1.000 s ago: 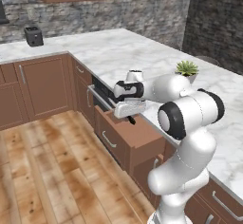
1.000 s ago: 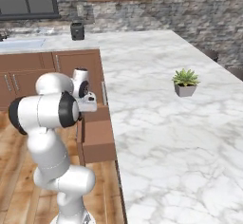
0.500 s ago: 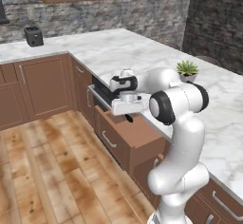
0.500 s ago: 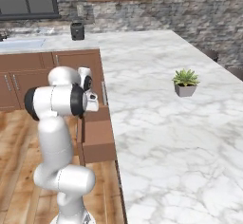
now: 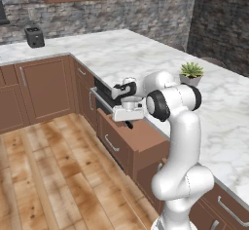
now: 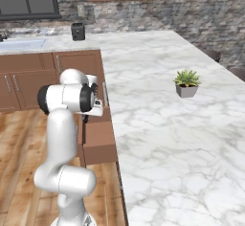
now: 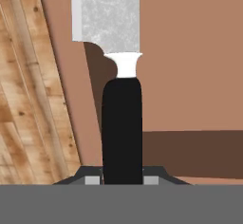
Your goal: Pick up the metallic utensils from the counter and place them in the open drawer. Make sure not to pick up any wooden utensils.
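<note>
While pincer (image 7: 122, 179) clenches knife (image 7: 118, 76) by black handle, blade points straight away over open drawer (image 7: 190, 76)

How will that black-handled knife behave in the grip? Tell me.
Probably stiff: the knife juts straight from the gripper without sagging. Its smooth black handle may slip. The broad blade looks heavy and could tilt it.

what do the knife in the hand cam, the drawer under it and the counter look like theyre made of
Knife: the blade looks like brushed grey metal, speckled and matte; the handle is smooth black, probably plastic, with a white collar between. Drawer: reddish-brown wood look, flat and matte, with no visible grain. Counter: white marble look, grey veining, lightly polished. All rendered, so materials are judged by look alone.
</note>
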